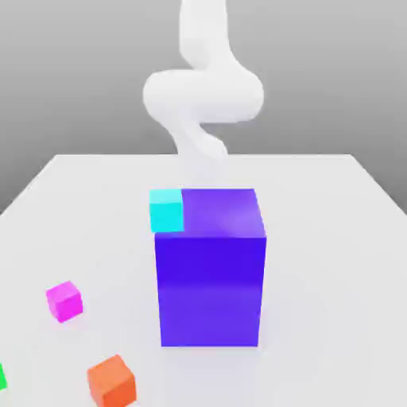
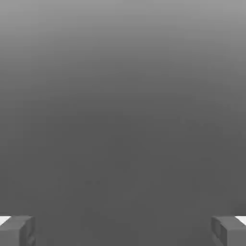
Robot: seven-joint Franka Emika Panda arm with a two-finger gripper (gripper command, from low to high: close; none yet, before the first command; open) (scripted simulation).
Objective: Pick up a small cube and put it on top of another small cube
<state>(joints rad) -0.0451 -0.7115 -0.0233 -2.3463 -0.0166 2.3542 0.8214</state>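
The small magenta-pink cube [image 1: 63,301] sits on the white table [image 1: 334,238] toward the exterior view's left, to the left of the big block. My white arm [image 1: 203,95] rises behind the block, far from the cube. In the hand view my gripper [image 2: 123,231] is open: its two grey fingertips [image 2: 17,230] stand wide apart with nothing between them, against plain grey background.
A big blue-purple block [image 1: 211,278] stands mid-table. A small cyan cube [image 1: 167,210] shows at its upper left corner; I cannot tell what it rests on. A small orange cube [image 1: 112,381] lies near the front, and a green sliver [image 1: 2,377] shows at the left edge.
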